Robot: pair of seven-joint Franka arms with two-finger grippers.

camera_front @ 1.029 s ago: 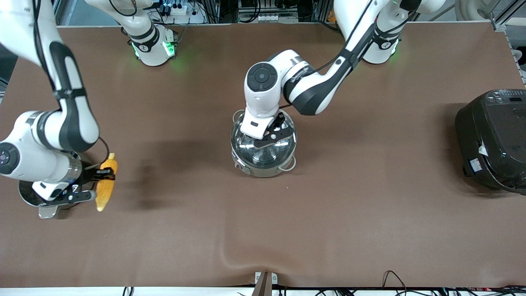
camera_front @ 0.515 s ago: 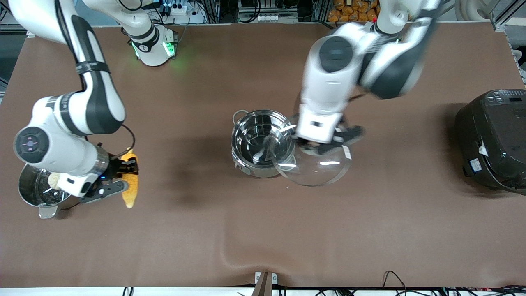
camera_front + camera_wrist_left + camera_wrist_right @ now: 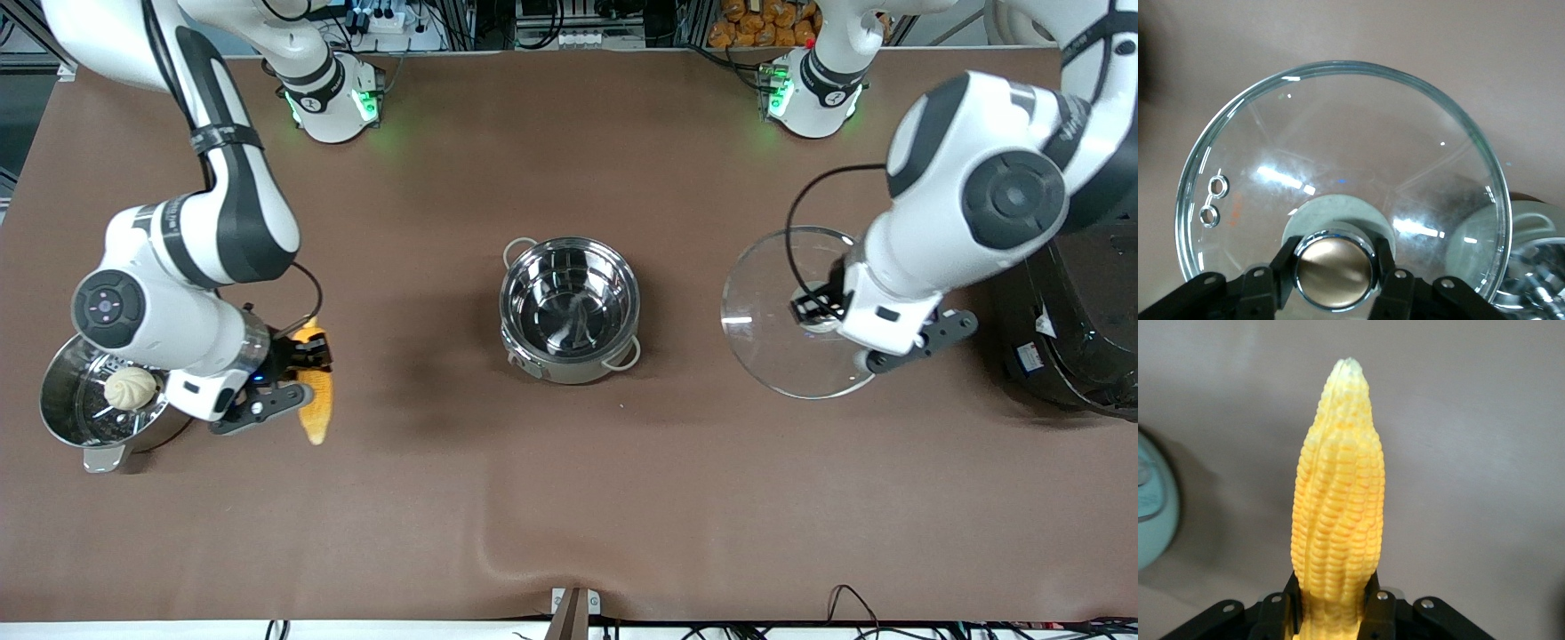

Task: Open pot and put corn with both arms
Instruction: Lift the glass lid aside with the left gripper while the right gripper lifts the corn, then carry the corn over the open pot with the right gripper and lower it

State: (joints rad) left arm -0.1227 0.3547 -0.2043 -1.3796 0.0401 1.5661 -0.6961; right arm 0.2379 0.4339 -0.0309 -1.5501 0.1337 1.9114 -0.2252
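The steel pot (image 3: 569, 307) stands uncovered in the middle of the table, its smooth inside empty; its rim and a pale handle show in the left wrist view (image 3: 1537, 267). My left gripper (image 3: 813, 313) (image 3: 1335, 263) is shut on the coppery knob (image 3: 1335, 270) of the glass lid (image 3: 765, 293) (image 3: 1338, 153), holding it over the table between the pot and the rice cooker. My right gripper (image 3: 307, 369) (image 3: 1336, 603) is shut on the thick end of the yellow corn (image 3: 316, 409) (image 3: 1338, 500), over the table beside the steamer pot.
A steel steamer pot (image 3: 62, 425) with a white bun (image 3: 131, 388) in it sits at the right arm's end. A big black rice cooker (image 3: 1080, 338) stands at the left arm's end, close to the lifted lid. The brown mat bulges near the front edge (image 3: 498, 542).
The left arm lifted the lid off the pot and carried it toward the rice cooker. The right arm moved with the corn away from the steamer pot, toward the middle pot.
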